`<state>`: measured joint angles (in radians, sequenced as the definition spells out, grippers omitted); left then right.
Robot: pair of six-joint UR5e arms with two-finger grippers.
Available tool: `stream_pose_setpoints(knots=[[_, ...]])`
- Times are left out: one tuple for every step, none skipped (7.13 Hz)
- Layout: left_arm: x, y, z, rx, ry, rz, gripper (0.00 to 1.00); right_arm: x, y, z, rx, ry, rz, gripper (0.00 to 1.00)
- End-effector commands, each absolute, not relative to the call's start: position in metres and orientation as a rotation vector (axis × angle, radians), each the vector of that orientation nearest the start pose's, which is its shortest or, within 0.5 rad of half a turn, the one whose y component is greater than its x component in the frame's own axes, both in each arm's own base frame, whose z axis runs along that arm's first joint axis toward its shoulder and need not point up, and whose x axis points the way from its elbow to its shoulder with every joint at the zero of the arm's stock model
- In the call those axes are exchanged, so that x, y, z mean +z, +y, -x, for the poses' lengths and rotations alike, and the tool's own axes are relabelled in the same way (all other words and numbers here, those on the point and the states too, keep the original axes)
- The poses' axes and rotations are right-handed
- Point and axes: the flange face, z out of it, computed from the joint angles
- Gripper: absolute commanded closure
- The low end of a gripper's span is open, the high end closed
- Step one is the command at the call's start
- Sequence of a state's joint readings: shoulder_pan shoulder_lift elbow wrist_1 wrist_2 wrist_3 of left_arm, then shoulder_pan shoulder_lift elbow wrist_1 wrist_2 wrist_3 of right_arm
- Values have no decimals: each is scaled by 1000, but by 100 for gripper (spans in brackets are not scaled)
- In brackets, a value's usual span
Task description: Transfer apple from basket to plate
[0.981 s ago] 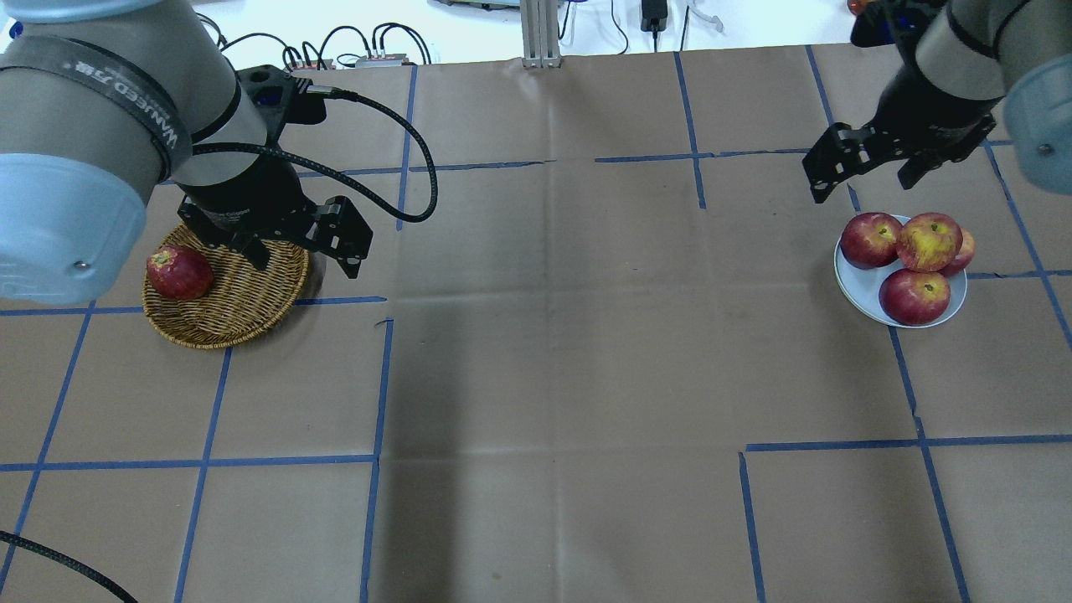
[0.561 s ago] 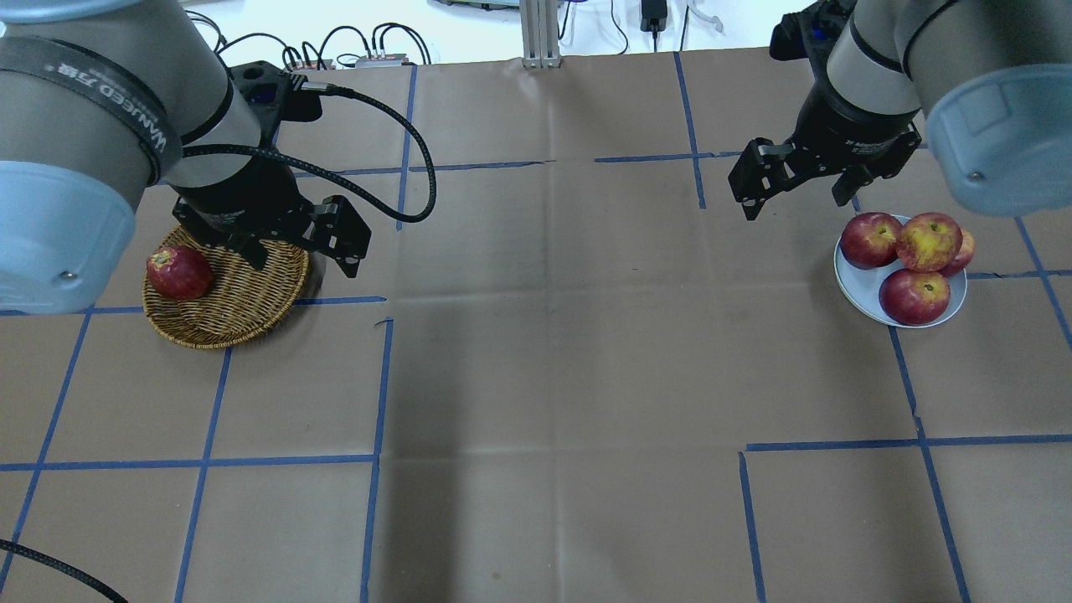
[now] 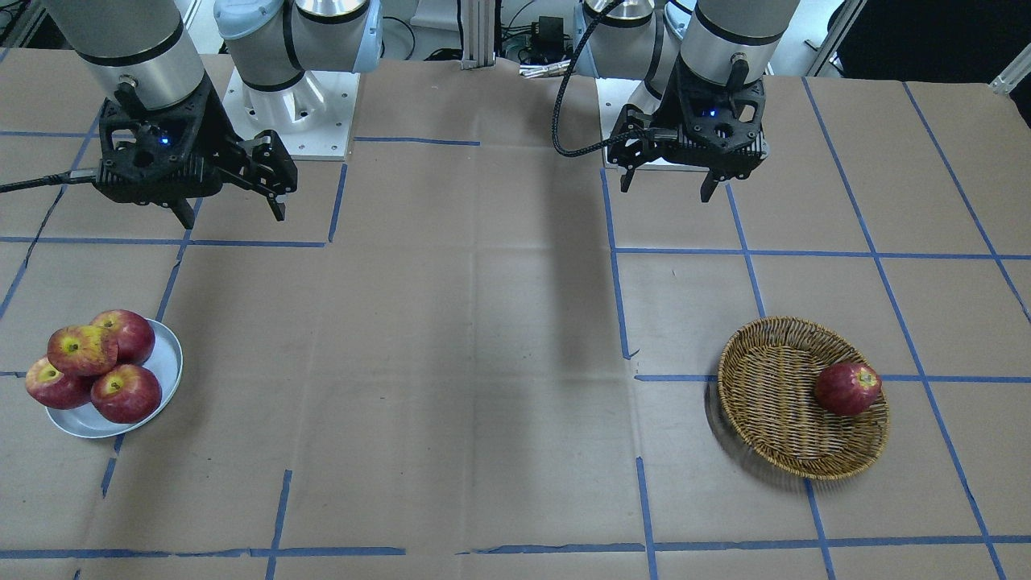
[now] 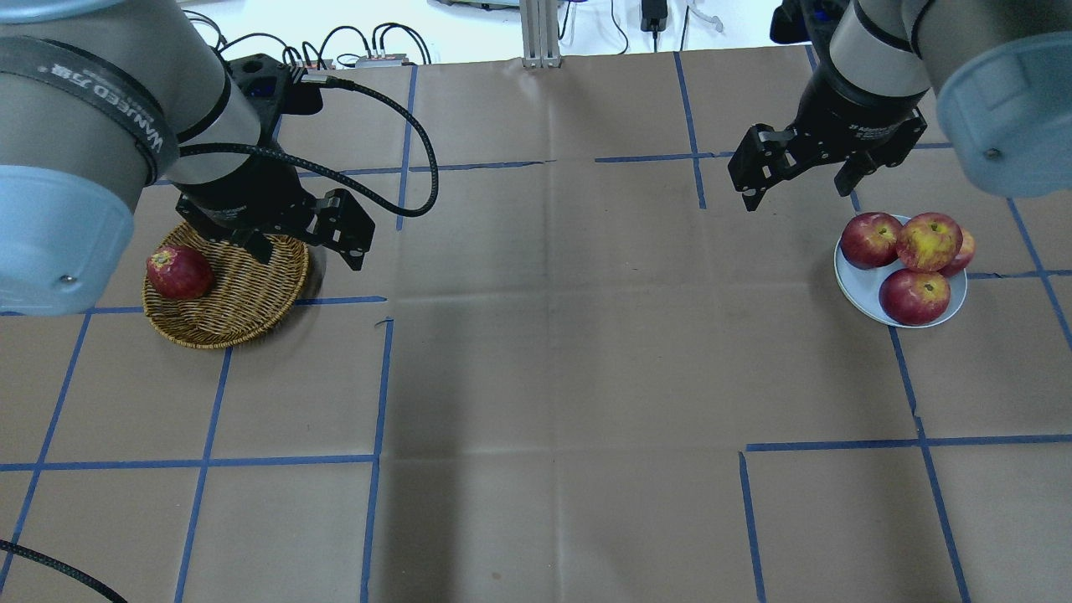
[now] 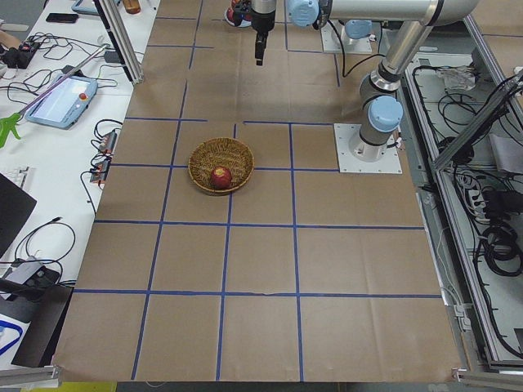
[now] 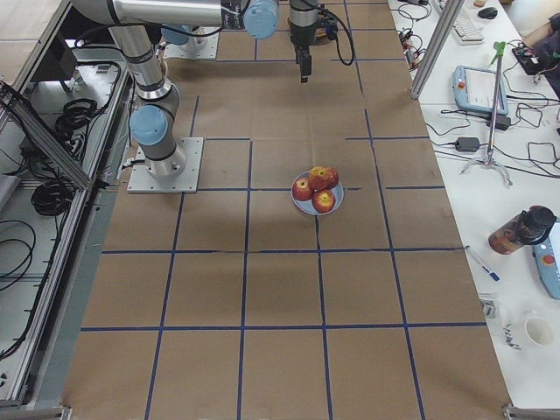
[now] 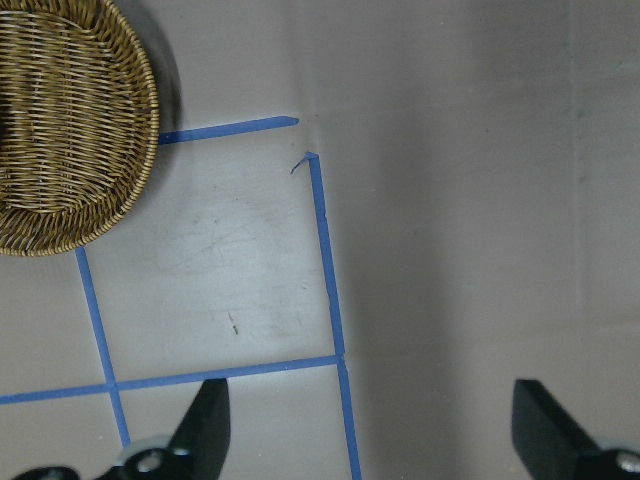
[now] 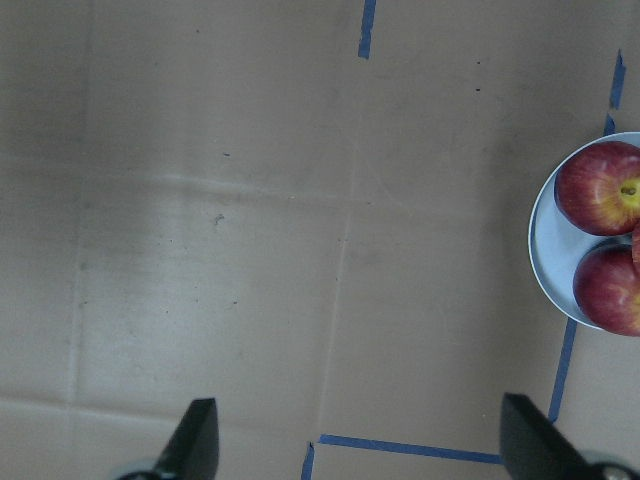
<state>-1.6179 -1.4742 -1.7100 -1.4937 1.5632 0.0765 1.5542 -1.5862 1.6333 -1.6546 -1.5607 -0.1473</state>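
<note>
When checking the plate near the worktop's edge on the robot's right, find the apple perched on top of three deeper-red apples, touching them and gripped by nothing. Reads as not yet delivered: one apple still in the basket, pull-back step in hand. Find the right tool raised above bare worktop, off the plate toward the middle, jaws spread wide with nothing between. Find the left tool likewise spread and empty, raised beside the basket near the left edge. Note one darker apple lying in the basket, well apart from both tools. For the next move, probably: lift and draw the right tool away without brushing the stack, since a perched apple looks apt to roll off the shallow plate. A further grasp called for, judging by the apple's place in the basket.
</note>
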Motion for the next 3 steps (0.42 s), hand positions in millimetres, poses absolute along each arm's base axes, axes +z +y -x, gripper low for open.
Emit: stream_pose_setpoints(knots=[[482, -442, 155, -94, 3137, -183, 1, 472, -492, -125, -52, 3127, 202, 0], [482, -441, 155, -94, 3135, -188, 1, 472, -492, -125, -52, 3126, 204, 0], [484, -440, 155, -101, 3135, -188, 1, 472, -492, -125, -52, 3126, 204, 0]])
